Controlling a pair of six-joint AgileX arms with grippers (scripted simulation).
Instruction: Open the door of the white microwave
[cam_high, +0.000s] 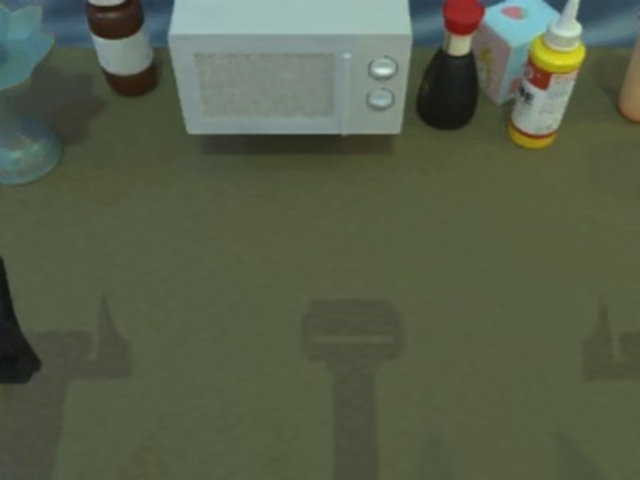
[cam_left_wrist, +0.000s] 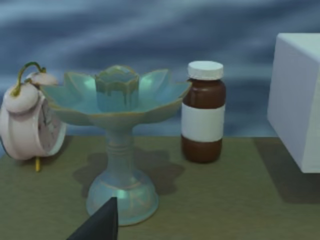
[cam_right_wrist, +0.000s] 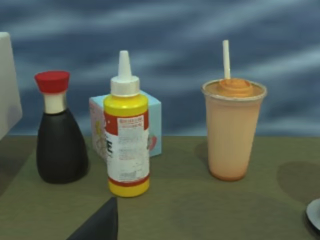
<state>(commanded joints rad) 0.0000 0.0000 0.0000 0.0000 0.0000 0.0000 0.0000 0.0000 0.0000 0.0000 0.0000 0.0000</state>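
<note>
The white microwave (cam_high: 290, 25) stands at the table's back centre, its side (cam_left_wrist: 297, 100) also showing in the left wrist view. Its door (cam_high: 265, 85) with the grey mesh window lies flat and shut, the slim handle (cam_high: 346, 90) beside two silver knobs (cam_high: 382, 82). My left arm (cam_high: 10, 345) sits at the table's left edge, far from the microwave. My left gripper (cam_left_wrist: 165, 232) shows one dark fingertip (cam_left_wrist: 107, 222) with nothing beside it. My right gripper (cam_right_wrist: 145, 232) is out of the top view; one fingertip (cam_right_wrist: 105, 225) shows, also with open space next to it.
Left of the microwave stand a brown jar (cam_high: 120, 45), a pale blue pedestal dish (cam_high: 20, 100) and a pink alarm clock (cam_left_wrist: 27, 120). On its right are a soy bottle (cam_high: 450, 75), a pale blue carton (cam_high: 505, 45), a yellow squeeze bottle (cam_high: 545, 85) and an orange drink cup (cam_right_wrist: 232, 130).
</note>
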